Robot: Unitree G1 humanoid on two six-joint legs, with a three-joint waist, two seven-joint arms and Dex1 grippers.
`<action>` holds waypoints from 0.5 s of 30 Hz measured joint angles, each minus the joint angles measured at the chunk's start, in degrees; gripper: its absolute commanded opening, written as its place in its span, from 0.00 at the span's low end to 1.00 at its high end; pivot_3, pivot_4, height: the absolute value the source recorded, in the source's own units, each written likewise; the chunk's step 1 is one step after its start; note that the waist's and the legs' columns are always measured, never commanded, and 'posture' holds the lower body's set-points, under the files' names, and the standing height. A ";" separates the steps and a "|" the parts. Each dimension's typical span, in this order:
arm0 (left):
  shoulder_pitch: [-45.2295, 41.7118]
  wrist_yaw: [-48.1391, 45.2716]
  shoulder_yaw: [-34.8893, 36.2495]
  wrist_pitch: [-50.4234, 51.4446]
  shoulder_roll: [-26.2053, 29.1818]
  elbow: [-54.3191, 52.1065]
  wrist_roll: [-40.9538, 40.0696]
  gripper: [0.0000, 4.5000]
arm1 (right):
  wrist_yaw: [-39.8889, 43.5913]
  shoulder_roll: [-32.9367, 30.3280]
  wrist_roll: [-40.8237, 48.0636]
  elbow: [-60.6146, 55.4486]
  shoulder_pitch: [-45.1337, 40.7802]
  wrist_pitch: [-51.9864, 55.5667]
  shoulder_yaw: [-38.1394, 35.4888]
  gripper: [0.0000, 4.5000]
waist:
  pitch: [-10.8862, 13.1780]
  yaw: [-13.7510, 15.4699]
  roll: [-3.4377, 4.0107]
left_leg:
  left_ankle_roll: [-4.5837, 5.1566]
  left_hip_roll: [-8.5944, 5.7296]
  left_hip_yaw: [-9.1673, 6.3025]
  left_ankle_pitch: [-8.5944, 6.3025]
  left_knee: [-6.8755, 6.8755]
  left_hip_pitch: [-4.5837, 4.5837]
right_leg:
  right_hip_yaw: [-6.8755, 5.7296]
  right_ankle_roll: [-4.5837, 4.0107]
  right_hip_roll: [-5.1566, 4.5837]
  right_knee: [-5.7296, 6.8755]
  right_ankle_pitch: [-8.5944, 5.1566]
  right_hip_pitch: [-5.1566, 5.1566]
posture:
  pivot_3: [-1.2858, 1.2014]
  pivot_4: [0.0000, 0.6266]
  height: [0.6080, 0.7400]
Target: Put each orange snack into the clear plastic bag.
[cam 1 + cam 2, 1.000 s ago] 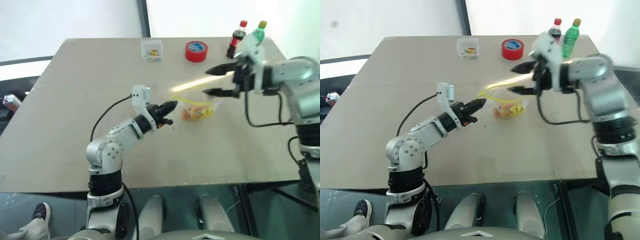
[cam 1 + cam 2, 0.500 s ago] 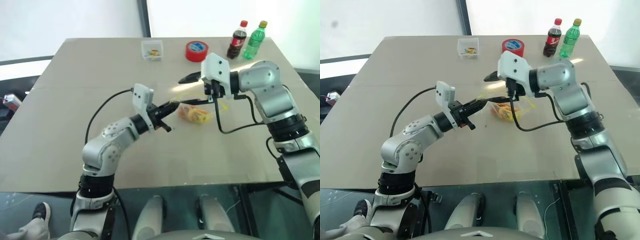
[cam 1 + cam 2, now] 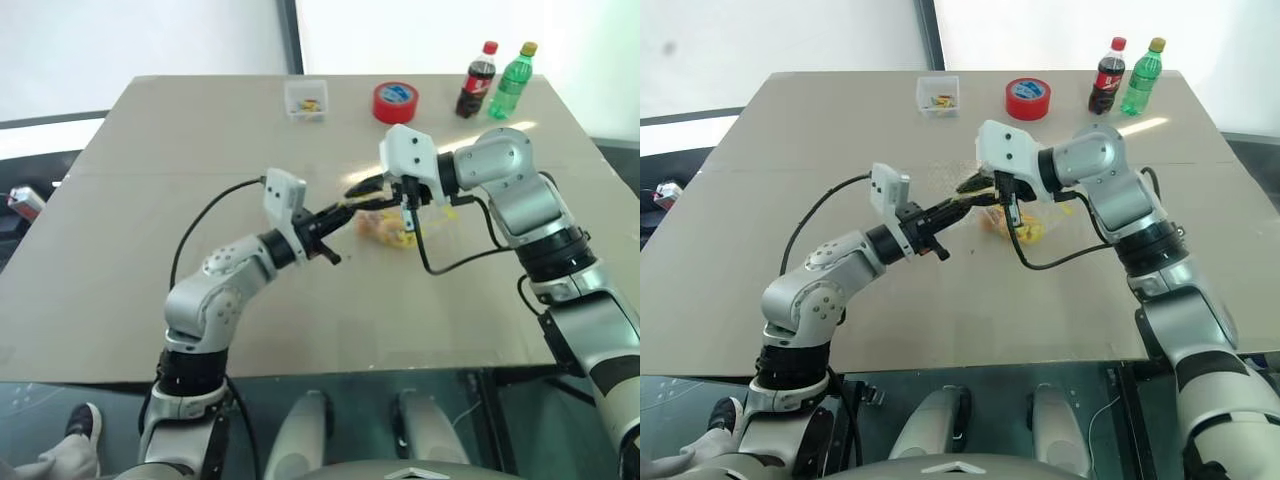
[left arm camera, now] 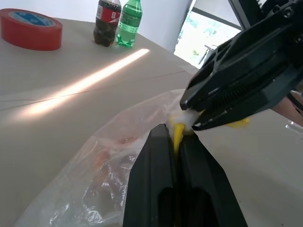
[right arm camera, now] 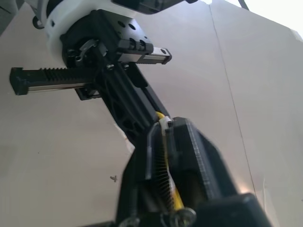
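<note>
The clear plastic bag (image 3: pixel 398 226) hangs just above the table's middle, held by both grippers at its yellow strip (image 4: pixel 176 136). My left gripper (image 3: pixel 346 211) reaches in from the left, shut on that strip. From the right, my right gripper (image 3: pixel 359 191) is shut on the same strip right beside it, the two sets of fingertips almost touching. Orange snack (image 3: pixel 1014 224) and yellowish contents show through the crinkled plastic at the bag's low end. In the right wrist view the right gripper's fingers (image 5: pixel 158 142) pinch the strip with the left gripper just beyond.
Along the table's far edge stand a small clear box (image 3: pixel 305 100), a red tape roll (image 3: pixel 394 102), a cola bottle (image 3: pixel 473 82) and a green bottle (image 3: pixel 510 80). Bare tabletop (image 3: pixel 330 310) spreads in front of the bag.
My right gripper swung left from beside the bag to its mouth and shut on the yellow strip; it was open before. The left gripper kept its hold while its wrist rolled.
</note>
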 measured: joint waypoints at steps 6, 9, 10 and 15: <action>0.26 -0.52 -0.63 -0.79 0.18 0.02 0.75 0.00 | 1.64 -0.05 -0.70 2.02 -1.09 -1.69 0.27 0.01 | 0.00 -0.03 0.00 | 0.00 0.00 0.01 0.00 0.00 0.00 | 0.00 0.00 0.00 0.01 0.00 0.00 | 0.52 0.24 1.00; 0.32 -0.88 -0.86 -1.25 0.37 0.26 1.40 0.00 | 1.81 0.04 -1.30 3.36 -1.86 -2.97 0.90 0.01 | 0.00 -0.06 0.00 | 0.00 0.00 0.01 0.00 0.00 0.00 | 0.00 0.00 0.00 0.01 0.00 0.00 | 0.52 0.24 1.00; 0.38 -1.03 -1.06 -1.55 0.51 0.37 1.76 0.00 | 1.90 0.08 -1.52 3.92 -2.20 -3.41 1.15 0.01 | 0.00 -0.08 0.00 | 0.00 0.00 0.01 0.00 0.00 0.00 | 0.00 0.00 0.00 0.01 0.00 0.00 | 0.52 0.24 1.00; 0.81 -1.47 -1.73 -2.49 0.67 0.37 2.75 0.00 | 1.93 0.22 -2.48 5.33 -2.62 -4.75 1.45 0.01 | 0.00 -0.04 0.00 | 0.00 0.00 0.01 0.00 0.00 0.00 | 0.01 0.00 0.00 0.01 0.00 0.00 | 0.52 0.24 1.00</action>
